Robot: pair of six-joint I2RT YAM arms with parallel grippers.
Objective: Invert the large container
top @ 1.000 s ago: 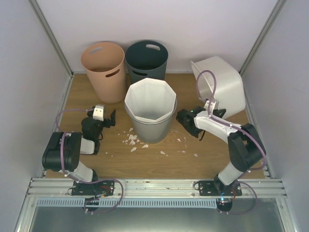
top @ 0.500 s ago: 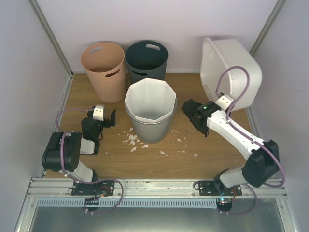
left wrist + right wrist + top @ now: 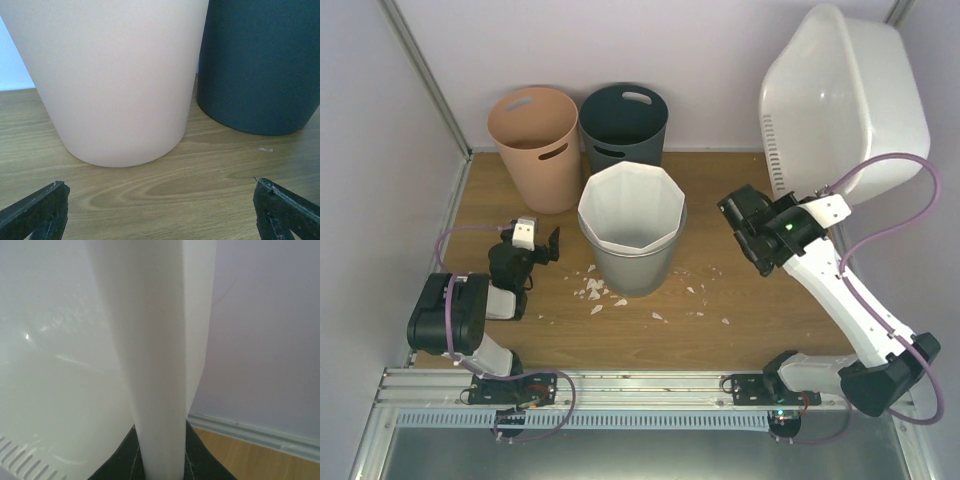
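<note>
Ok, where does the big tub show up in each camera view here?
Top external: tub at upper right, held in the air on its side, above the table.
Left wrist: not in it.
Right wrist: tub fills left and centre, its rim edge-on between the fingers of the right gripper.
Shared landmark: the wooden table, across the bottom of the left wrist view and at lower right in the right wrist view.

right wrist: large container (image 3: 75, 340) cropped top and left, hides most of right gripper (image 3: 160, 457) | left wrist: peach bin (image 3: 115, 75), dark bin (image 3: 260, 60) tops cut off | top: pale scraps (image 3: 595, 290) too small for me to identify
</note>
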